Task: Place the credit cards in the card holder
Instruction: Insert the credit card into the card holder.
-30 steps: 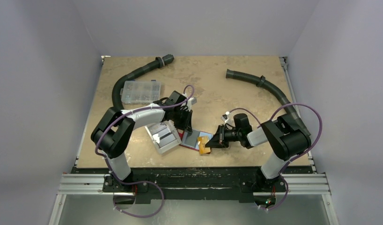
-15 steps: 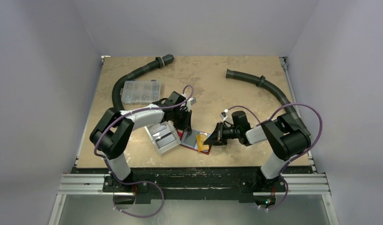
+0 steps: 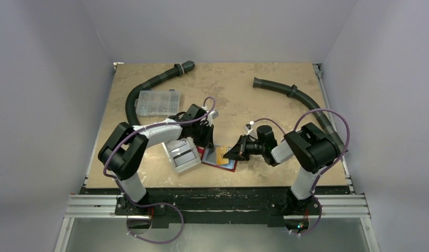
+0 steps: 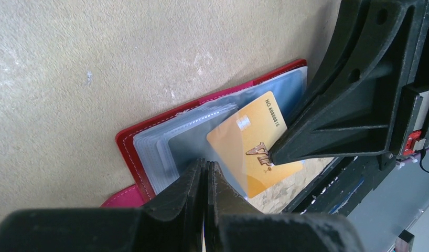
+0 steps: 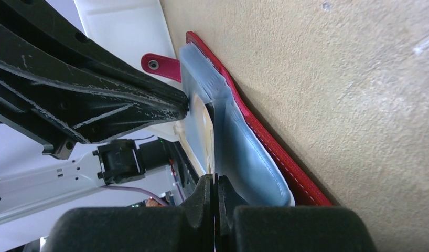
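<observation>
Lying open, card holder (image 4: 129, 137); yellow card (image 4: 254, 131) partly under clear sleeve (image 4: 165, 152).

Table (image 3: 244, 100): card holder (image 3: 212, 157), bin (image 3: 182, 155), box (image 3: 159, 102)

Item: pair of arms, both folded inward, gripper tips near each other but apart.

Left arm (image 3: 154, 128) is elbow-out and its forearm is angled right. The left gripper (image 4: 204, 164) points down with its jaws pressed together. Right arm (image 3: 307, 149) is bent, with the wrist level and pointing left. The right gripper (image 4: 271, 155) has its jaws closed, pinching the edge of the yellow card (image 4: 244, 142).
</observation>
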Controlling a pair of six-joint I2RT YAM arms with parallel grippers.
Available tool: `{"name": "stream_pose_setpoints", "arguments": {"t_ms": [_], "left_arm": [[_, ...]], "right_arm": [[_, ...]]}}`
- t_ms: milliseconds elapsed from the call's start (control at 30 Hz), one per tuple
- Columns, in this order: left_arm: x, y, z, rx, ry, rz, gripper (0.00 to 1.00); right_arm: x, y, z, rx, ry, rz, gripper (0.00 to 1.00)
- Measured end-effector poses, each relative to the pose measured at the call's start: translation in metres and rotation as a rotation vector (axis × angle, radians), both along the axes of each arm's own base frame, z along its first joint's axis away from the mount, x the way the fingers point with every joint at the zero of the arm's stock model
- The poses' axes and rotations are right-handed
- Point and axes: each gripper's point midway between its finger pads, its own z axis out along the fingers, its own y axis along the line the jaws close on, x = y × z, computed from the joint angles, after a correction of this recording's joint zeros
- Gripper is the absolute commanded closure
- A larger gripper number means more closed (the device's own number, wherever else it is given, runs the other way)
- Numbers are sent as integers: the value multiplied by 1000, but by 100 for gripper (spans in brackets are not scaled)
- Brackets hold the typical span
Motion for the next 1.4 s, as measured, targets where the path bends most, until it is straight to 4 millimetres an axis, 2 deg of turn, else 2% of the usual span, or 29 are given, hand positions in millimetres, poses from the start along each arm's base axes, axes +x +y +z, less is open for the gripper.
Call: {"name": "stream_pose_setpoints", "arguments": {"t_ms": [367,1167,1400], "left_arm": [[-7,2,0,-14,9,4,100],[-6,2,0,-16,8,6,100],[-6,1,-1,-28,5,9,100]], "right_arm": [[2,0,0,6,-31,-38,100],[9,-2,-5,-63,-129,13,100],[14,3,-1,-54,-125,-31,100]]}}
